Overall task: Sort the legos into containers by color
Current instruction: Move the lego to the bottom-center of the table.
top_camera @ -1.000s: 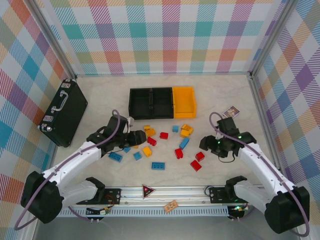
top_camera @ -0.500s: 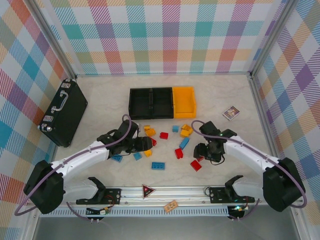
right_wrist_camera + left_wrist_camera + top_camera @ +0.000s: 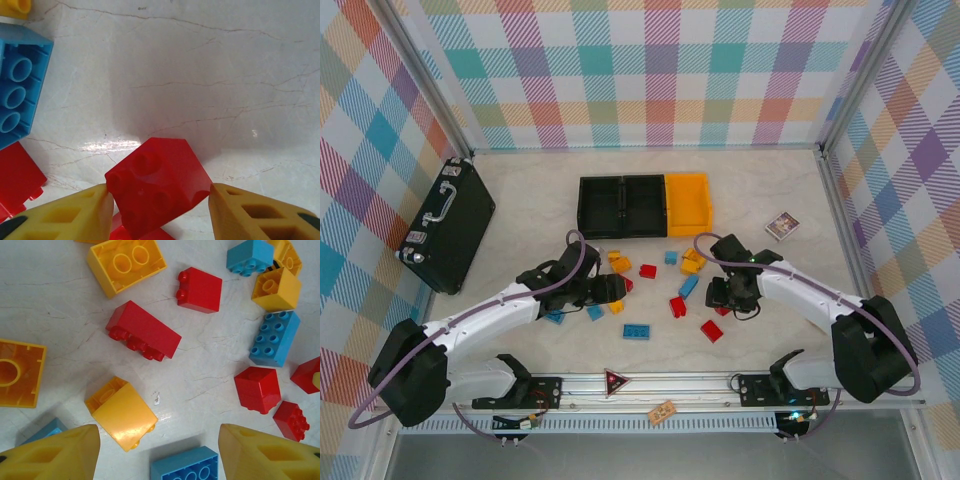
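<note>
Now that the right gripper (image 3: 159, 194) has been brought inward and lowered over a small red studded plastic brick (image 3: 160, 172) on the pale marbled worktop (image 3: 540, 200), well apart from the joined black and yellow plastic bins (image 3: 623, 205), a pick is judged begun, the left gripper (image 3: 159, 440) being held apart.

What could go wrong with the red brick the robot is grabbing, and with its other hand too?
The red brick sits crooked between the right gripper's fingers, with its corners towards them, so it might twist and slip out when lifted. The left gripper hangs open over a crowded patch. A yellow brick and a blue brick lie close together between its fingers, so it could catch both or knock neighbours aside.
</note>
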You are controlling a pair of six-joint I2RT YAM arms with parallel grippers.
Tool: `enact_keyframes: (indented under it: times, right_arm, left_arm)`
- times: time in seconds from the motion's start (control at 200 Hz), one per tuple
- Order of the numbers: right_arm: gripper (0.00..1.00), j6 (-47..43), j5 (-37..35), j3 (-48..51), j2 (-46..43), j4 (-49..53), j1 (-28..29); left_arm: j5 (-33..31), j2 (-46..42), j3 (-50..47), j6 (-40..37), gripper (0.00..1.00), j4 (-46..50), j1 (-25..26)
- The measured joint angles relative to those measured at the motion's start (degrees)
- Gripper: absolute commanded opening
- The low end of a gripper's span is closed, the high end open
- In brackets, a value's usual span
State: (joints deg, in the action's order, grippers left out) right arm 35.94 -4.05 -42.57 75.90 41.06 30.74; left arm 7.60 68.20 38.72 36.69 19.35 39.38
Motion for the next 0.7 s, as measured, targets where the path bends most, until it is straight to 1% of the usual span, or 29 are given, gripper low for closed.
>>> enact_keyframes:
  times: [0.17,0.37,0.405,0.445,0.47,0.54,0.595,0.695]
  right_arm:
    - [0.43,-0.6,-0.1,-0.6,0.7,-0.9,0.0]
    - [0.43,-0.9,-0.1,-1.2,1.4,-1.7,0.0]
    - [0.44,-0.9,-0.1,-1.3,1.6,-1.9,0.0]
    - [0.50,-0.9,-0.1,-1.5,1.9,-1.9,0.0]
    - [0.52,-0.8,-0.1,-1.6,2.0,-2.0,0.0]
    - [0.54,-0.9,-0.2,-1.6,2.3,-2.3,0.0]
    - [0.58,-1.0,-0.3,-1.6,2.5,-2.4,0.0]
    - [0.62,-0.9,-0.6,-1.6,2.5,-2.2,0.0]
  left_arm:
    - [-0.4,0.2,-0.1,0.2,0.64,0.0,0.6]
    - [-0.9,0.5,-0.1,0.2,0.64,0.0,1.2]
    - [-0.9,0.6,-0.1,0.4,0.64,0.0,1.2]
    - [-1.1,0.7,-0.1,0.4,0.64,0.0,1.3]
    - [-1.2,0.7,-0.1,0.5,0.64,0.0,1.4]
    - [-1.3,0.8,-0.2,0.7,0.64,0.0,1.7]
    - [-1.3,0.8,-0.3,1.0,0.64,0.0,1.9]
    - [-1.3,0.8,-0.3,1.1,0.64,0.0,1.9]
